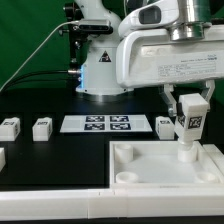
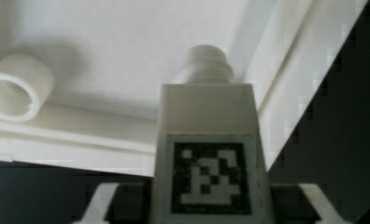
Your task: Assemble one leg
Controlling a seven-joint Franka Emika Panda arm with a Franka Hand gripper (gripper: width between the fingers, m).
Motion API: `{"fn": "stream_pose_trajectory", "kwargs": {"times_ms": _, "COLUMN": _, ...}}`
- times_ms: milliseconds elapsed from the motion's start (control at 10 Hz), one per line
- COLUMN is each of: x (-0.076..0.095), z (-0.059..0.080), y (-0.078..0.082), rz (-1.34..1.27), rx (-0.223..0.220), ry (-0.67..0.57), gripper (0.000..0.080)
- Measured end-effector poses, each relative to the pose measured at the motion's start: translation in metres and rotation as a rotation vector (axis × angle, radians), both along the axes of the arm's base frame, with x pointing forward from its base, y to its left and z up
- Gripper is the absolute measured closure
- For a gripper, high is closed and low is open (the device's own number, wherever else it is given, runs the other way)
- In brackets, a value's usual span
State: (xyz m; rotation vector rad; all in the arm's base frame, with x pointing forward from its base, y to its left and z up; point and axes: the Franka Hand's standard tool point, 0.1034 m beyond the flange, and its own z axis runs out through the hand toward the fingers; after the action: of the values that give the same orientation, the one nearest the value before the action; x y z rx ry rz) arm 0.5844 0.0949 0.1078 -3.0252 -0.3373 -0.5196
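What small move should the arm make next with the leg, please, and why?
Probably slide the leg sideways until its tip lines up with the socket, before lowering. In the wrist view the tip points at bare tray floor, with the socket off to one side.

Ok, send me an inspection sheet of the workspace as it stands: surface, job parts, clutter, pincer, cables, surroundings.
Surface: black table; the marker board lies flat on it.
Job's things: held leg upright, peg end down over the white tray-like piece near its corner on the exterior view's right; contact cannot be told. A round socket lies off to its side. Loose legs lie in a row beside the marker board.
Clutter: nothing seen.
Grippers: pincer shut on the held leg.
Cables: one dark cable curves behind the table.
Surroundings: arm base, green backdrop.
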Motion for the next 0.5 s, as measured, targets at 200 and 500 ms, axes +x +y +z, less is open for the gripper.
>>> {"fn": "stream_pose_trajectory", "kwargs": {"times_ms": 200, "x": 0.0031, "z": 0.0009, "y": -0.0014, "rz": -0.002, "rx": 0.003, "ry": -0.056, "gripper": 0.0505}}
{"fn": "stream_pose_trajectory", "kwargs": {"times_ms": 500, "x": 0.0079, "z": -0.0001, "y": -0.0100, "rz": 0.014, "rx": -0.007, "ry": -0.178, "gripper": 0.0505}}
